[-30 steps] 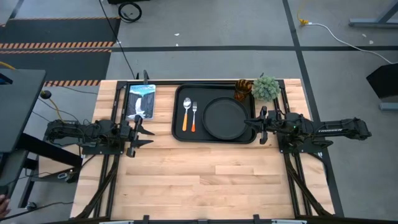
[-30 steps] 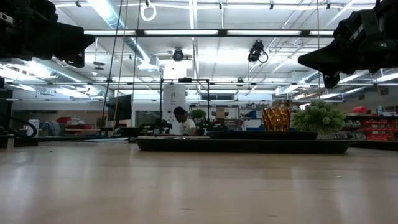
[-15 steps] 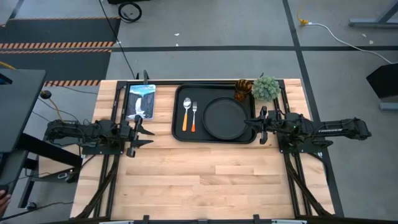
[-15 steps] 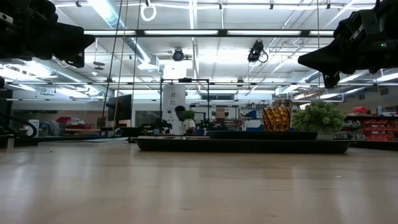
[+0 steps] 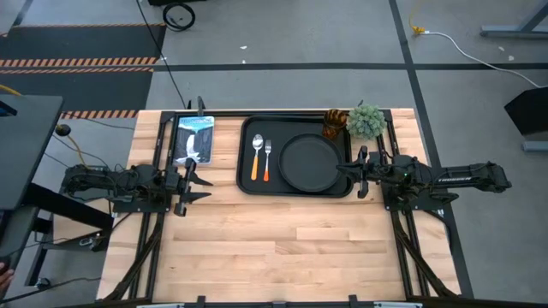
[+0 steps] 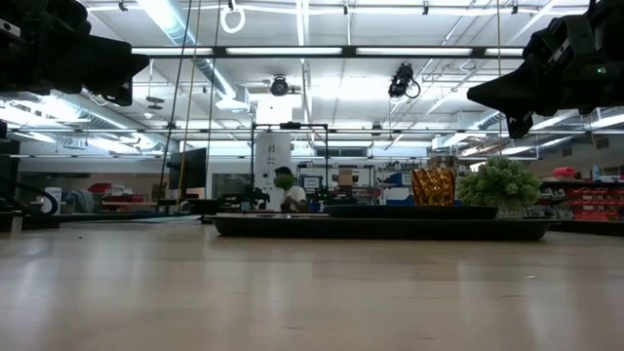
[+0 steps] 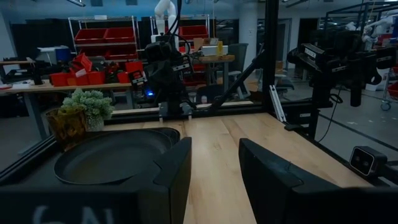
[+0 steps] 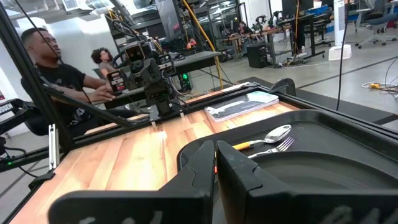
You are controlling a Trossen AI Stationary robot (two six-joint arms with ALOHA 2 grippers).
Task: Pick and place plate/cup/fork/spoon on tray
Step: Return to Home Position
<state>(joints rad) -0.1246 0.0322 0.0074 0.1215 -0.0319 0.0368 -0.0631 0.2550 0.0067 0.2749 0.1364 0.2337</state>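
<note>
Bare table (image 5: pixel 291 248) front of tray (image 5: pixel 243 162); cup (image 5: pixel 332 125) hemmed by plant (image 5: pixel 366 121).

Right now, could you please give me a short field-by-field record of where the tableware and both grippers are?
tray: large black rectangular tray, far centre of table
plate: round matte-black plate on tray
spoon: yellow-handled spoon on tray, beside fork
fork: red-orange-handled fork on tray, between spoon and plate
cup: amber tumbler at tray's far corner, beside green plant
left gripper: open, left of tray
right gripper: shut, at tray's right edge

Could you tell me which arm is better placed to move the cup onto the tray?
The right arm, probably. Its tool hangs at the tray's right edge, near the cup at the far right corner. The left tool waits beyond the tray's other side.
</note>
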